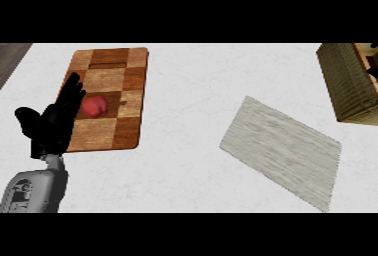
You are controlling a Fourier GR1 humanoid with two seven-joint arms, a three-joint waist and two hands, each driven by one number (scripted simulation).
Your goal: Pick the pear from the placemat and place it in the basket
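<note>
Red pear, just beside left hand fingers

The counter has a white, faintly marbled top. On it, near the far left corner, lies a checkered wooden board, its long side running front to back. Right of the middle, toward the front, a pale grey woven placemat lies flat, turned at an angle to the counter's edges. At the far right edge stands a woven basket, partly cut off by the view.
</note>
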